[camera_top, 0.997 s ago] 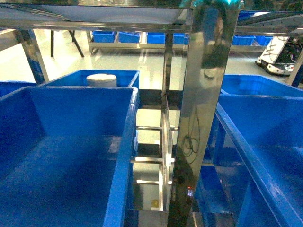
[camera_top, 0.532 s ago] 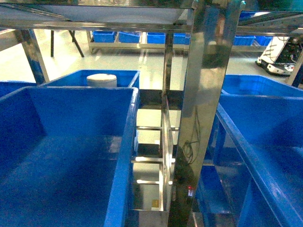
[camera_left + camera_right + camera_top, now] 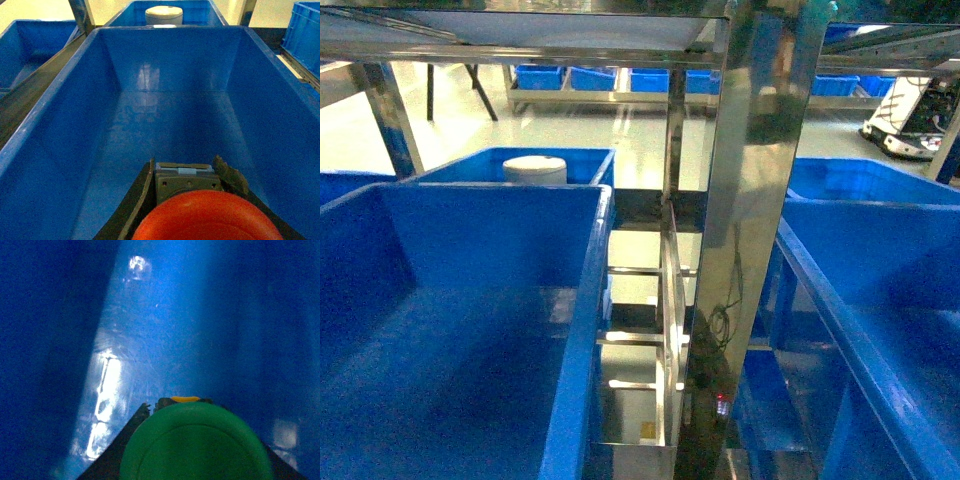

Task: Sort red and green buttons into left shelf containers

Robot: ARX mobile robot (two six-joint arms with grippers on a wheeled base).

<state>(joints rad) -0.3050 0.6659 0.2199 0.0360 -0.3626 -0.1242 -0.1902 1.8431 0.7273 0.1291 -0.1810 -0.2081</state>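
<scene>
Head view: neither arm is showing; a big blue bin is sitting on the left shelf, a steel post is rising mid-frame, and a pale floor is stretching behind.

Left wrist view: the left gripper is clasping the red button between its dark fingers, hanging above the bin's bare bottom.

Right wrist view: the right gripper is gripping the green button, its yellow collar peeking out, close over a bin's glossy blue bottom.

Red button and green button caps (both close-up) cut off below.
</scene>
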